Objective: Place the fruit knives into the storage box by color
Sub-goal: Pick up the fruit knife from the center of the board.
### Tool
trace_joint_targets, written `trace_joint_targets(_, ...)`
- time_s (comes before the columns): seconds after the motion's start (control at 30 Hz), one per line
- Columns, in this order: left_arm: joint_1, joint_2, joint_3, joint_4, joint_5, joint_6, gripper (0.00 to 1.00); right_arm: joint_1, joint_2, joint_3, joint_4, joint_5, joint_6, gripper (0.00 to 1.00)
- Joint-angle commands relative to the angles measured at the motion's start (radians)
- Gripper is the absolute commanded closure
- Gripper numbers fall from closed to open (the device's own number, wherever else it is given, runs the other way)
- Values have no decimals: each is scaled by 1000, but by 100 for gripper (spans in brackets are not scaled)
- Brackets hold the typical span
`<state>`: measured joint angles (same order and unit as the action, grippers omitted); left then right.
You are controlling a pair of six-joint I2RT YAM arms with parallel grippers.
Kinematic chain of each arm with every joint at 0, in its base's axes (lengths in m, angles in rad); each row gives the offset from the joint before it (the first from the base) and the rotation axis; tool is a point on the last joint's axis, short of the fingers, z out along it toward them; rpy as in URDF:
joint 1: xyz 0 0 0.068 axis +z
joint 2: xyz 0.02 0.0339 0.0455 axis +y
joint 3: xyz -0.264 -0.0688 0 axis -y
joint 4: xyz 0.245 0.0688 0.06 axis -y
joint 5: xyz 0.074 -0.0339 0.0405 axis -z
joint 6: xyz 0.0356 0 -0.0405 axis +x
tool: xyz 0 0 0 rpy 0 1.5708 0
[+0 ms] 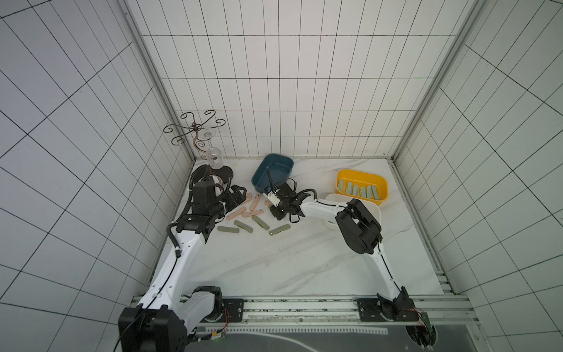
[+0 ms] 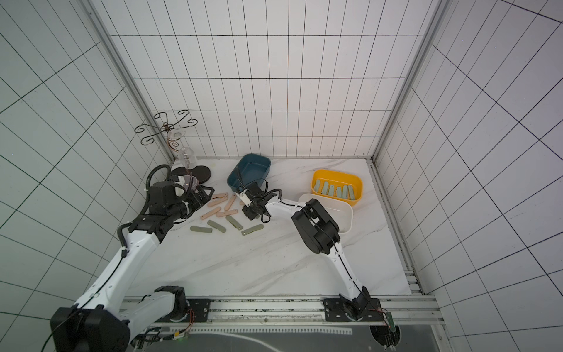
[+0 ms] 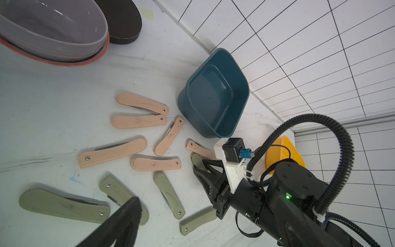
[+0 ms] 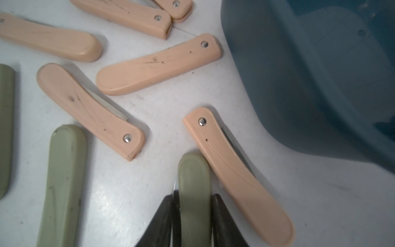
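Six pink knives (image 3: 139,121) lie loose on the counter (image 1: 289,259), just in front of the blue box (image 3: 186,111). Four green knives (image 3: 168,194) lie in a rough row on the near side of the pink ones.

Right hand (image 4: 193,195) is down at the counter among them, clenched on a fifth green knife (image 4: 193,175). Its black fingers (image 4: 164,205) press on both long sides of the handle. That knife's rounded end sticks out past the fingertips, and one long edge touches a pink knife (image 4: 233,171) lying at an angle beside it. It's not off the surface yet.

Left hand (image 1: 240,196) sits at the other end of the knife pile, spread wide and holding nothing. Both of its fingers (image 3: 128,213) show in the left wrist view, one over a green knife and the other over the right arm.

About six mint knives (image 1: 361,192) sit side by side in the yellow box (image 1: 382,190). The white box (image 2: 345,218) next to it is partly hidden by the right arm.
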<state>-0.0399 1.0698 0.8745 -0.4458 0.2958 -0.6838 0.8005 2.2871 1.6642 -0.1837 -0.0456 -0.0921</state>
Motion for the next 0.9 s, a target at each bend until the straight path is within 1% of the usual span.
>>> trace_joint_targets(0.0, 2, 4, 1, 9, -7, 5, 3, 15, 38, 71, -57, -30, 0, 72)
trace_joint_targets(0.13, 2, 5, 3, 9, -7, 6, 3, 15, 16, 54, -47, -42, 12, 74)
trace_joint_targets(0.37, 2, 4, 1, 9, -6, 4, 3, 16, -40, 23, -27, -43, 30, 75)
trace_joint_targets(0.87, 2, -1, 10, 12, -1, 1, 3, 2, -192, -68, -10, 4, 38, 75)
